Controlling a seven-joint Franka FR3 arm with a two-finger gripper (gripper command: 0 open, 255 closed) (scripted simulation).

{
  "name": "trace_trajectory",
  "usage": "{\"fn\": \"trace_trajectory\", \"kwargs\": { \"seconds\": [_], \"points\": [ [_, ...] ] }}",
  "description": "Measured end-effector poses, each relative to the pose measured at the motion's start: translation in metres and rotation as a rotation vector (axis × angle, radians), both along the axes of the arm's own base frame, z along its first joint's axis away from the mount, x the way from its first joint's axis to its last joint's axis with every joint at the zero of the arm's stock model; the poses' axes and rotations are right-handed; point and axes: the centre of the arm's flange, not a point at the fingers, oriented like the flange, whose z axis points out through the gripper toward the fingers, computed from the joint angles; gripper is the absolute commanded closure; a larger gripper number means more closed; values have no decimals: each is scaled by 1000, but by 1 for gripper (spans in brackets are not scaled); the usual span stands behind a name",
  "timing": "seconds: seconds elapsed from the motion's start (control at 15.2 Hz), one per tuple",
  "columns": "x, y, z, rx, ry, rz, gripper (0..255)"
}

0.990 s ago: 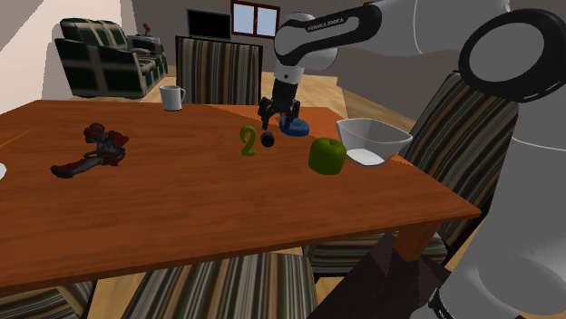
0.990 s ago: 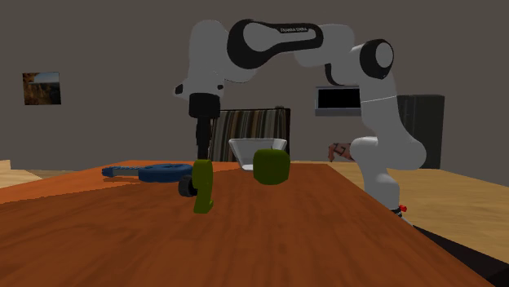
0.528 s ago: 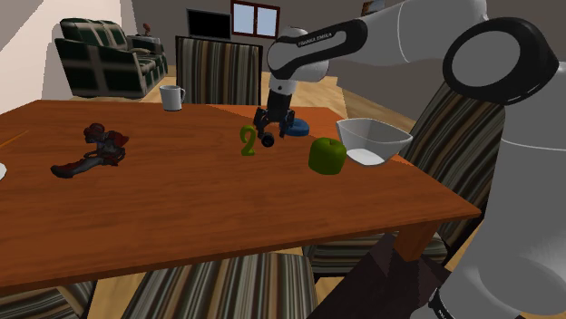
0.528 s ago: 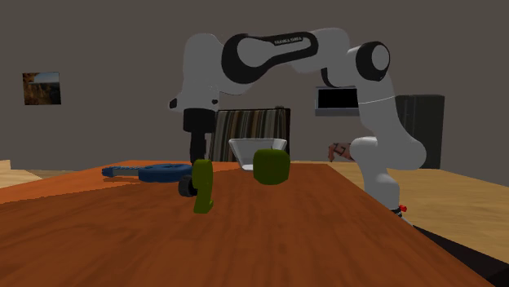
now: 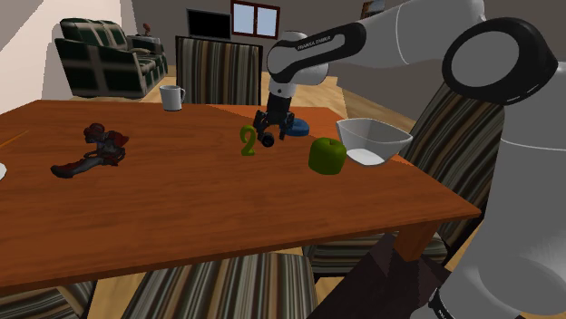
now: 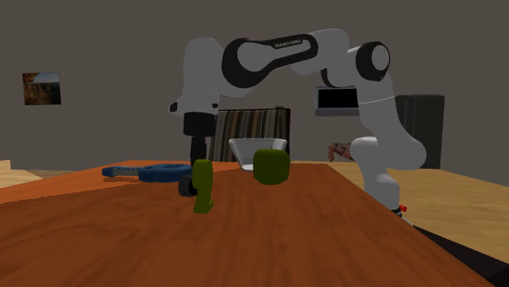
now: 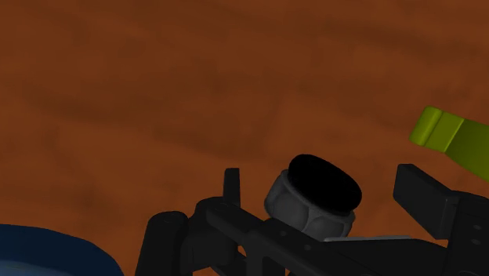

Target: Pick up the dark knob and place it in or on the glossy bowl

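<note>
**Gripper** (image 7: 324,184): black fingers (image 7: 427,200) set wide apart. They straddle the knob with a gap on either side and grip nothing. It stands low over the tabletop (image 5: 181,208), toward the far edge in the shoulder view.

**Dark knob** (image 7: 313,194): ribbed grey side, black flat top, resting on the tabletop between the fingers. In the shoulder view it lies (image 5: 268,141) between the green numeral "2" (image 5: 247,141) and a blue flat object (image 5: 297,128).

**Glossy bowl** (image 5: 374,138): white, near the tabletop's right edge in the shoulder view, just beside a green bell pepper (image 5: 327,156).

**Obscured:** in the second exterior view the numeral (image 6: 202,186) covers part of the knob (image 6: 187,189) and the fingertips. The wrist view cuts off the blue object (image 7: 47,251) and the numeral (image 7: 458,141). What the blue object is cannot be told.
</note>
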Motion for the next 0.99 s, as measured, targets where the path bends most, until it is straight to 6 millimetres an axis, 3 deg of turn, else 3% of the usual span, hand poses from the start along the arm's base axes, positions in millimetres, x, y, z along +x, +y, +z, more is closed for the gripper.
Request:
{"fn": "trace_trajectory", "kwargs": {
  "seconds": [0.66,0.99],
  "points": [
    [0,0,1,0,-1,0,255],
    [0,1,22,0,0,0,255]
  ]
}}
